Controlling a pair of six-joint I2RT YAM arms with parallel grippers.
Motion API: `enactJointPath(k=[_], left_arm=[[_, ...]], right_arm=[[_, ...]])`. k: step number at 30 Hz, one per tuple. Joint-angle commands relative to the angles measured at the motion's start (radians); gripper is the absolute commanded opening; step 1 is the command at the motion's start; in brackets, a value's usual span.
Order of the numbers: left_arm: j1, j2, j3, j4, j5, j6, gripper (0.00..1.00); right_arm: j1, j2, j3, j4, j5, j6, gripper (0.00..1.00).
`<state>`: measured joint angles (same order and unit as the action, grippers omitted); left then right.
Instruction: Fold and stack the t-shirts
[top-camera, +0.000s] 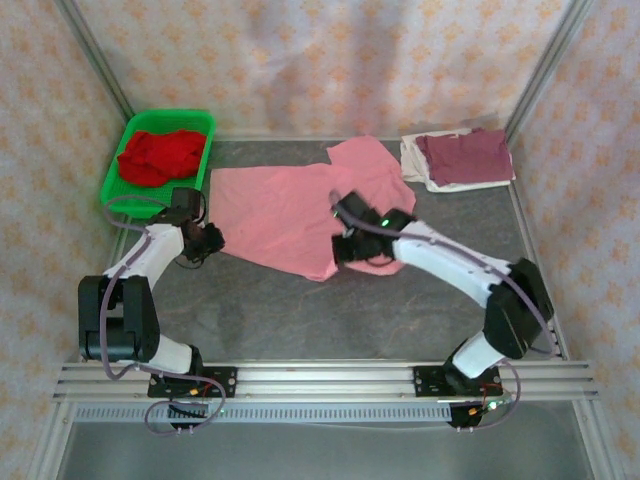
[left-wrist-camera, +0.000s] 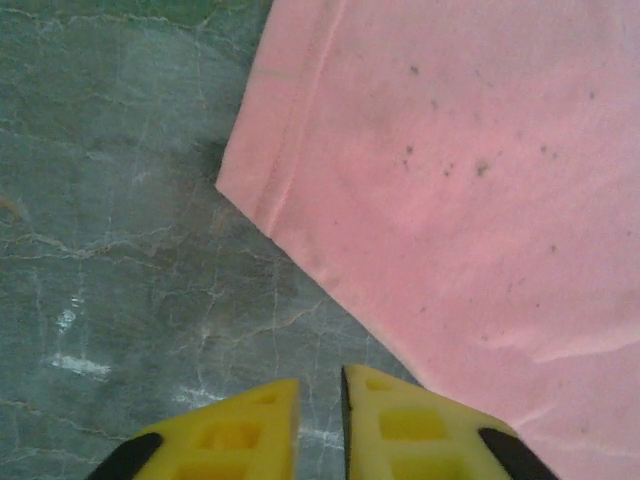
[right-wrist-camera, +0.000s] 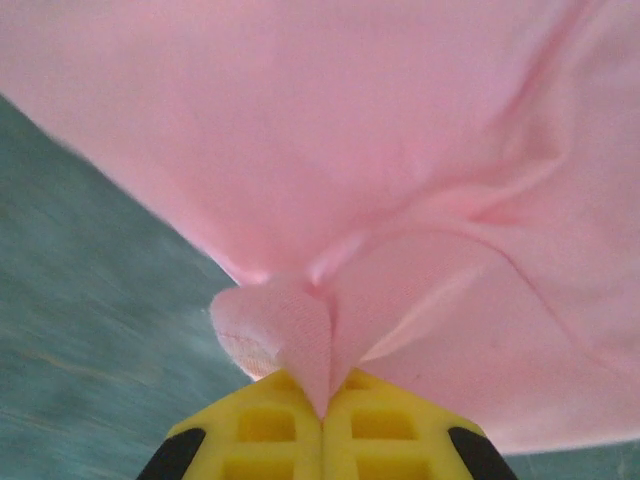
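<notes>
Two grippers work at the salmon-pink t-shirt (top-camera: 275, 210), which lies spread over the middle of the table (top-camera: 300, 315). The right gripper (right-wrist-camera: 322, 400) is clamped on a pinched fold at the shirt's 5 o'clock edge. The left gripper (left-wrist-camera: 320, 390) hovers over bare table by its 8 o'clock corner, fingers slightly apart and holding nothing. A red t-shirt (top-camera: 160, 155) fills the green basket (top-camera: 200, 125) at 10 o'clock.

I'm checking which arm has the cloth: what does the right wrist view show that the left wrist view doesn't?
Right wrist: the right gripper shut on a pinched fold of the pink t-shirt. Left wrist: the left gripper, jaws slightly apart and empty, over bare table beside the shirt's hemmed corner. Both: the pink t-shirt lying on the grey-green table.
</notes>
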<state>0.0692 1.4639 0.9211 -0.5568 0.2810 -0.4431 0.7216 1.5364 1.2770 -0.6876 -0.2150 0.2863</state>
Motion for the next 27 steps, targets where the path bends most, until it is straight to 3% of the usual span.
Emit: enactJointPath(k=[1, 6, 9, 14, 19, 21, 27], left_arm=[[0.004, 0.026, 0.036, 0.047, 0.01, 0.013, 0.25], [-0.006, 0.119, 0.127, 0.039, 0.072, 0.097, 0.26], [-0.037, 0.181, 0.176, 0.003, 0.05, 0.126, 0.27], [-0.099, 0.226, 0.194, 0.032, 0.01, 0.148, 0.32], [-0.202, 0.266, 0.285, 0.018, -0.016, 0.231, 0.34], [-0.283, 0.309, 0.354, -0.008, -0.037, 0.281, 0.47], [-0.445, 0.488, 0.49, -0.044, -0.125, 0.387, 0.67]], right_arm=[[-0.146, -0.034, 0.096, 0.024, -0.143, 0.122, 0.0], [-0.35, 0.099, 0.301, -0.002, -0.079, 0.111, 0.0], [-0.433, 0.201, 0.401, -0.028, -0.03, 0.087, 0.0], [-0.464, 0.401, 0.573, -0.104, -0.066, 0.066, 0.0], [-0.5, 0.517, 0.634, -0.076, -0.119, 0.143, 0.0], [-0.504, 0.546, 0.669, -0.076, -0.136, 0.15, 0.0], [-0.505, 0.527, 0.635, -0.023, -0.209, 0.172, 0.0]])
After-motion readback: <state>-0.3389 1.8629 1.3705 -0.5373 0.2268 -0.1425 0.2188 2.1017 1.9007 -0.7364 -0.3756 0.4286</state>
